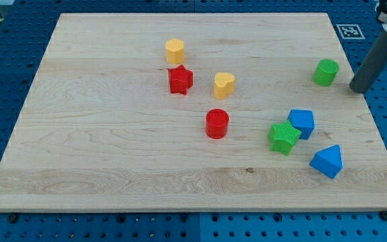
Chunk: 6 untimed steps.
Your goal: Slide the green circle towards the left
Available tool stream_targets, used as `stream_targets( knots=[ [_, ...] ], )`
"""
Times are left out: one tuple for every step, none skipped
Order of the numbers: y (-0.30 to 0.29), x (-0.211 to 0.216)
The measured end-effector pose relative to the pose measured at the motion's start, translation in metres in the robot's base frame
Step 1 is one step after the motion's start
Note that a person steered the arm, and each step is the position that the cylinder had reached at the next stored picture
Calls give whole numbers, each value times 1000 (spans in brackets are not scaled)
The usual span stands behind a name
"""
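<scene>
Near the view's right edge, my tip (358, 88) rests on the wooden desk (113, 154), just to the right of the green circle (326, 72) with a small gap between them; the rod slants up toward the view's top right corner. No jaws exist on this rod, so nothing is grasped. Below the green circle, toward the view's bottom right, a green star (284, 137) touches a blue block (302, 122), and a blue triangular block (327, 161) lies just below them. Around the middle sit a red cylinder (217, 124), a yellow heart (224, 85), a red star (180, 80) and a yellow hexagon (175, 50) above it
</scene>
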<state>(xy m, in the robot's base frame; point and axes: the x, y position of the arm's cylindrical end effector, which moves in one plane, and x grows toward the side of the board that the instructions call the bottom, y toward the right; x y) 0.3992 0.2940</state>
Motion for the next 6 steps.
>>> stream_targets(
  knots=[
    [-1, -10],
    [-15, -19],
    [-46, -24],
    [-60, -24],
    [-60, -18],
    [-51, -7]
  ],
)
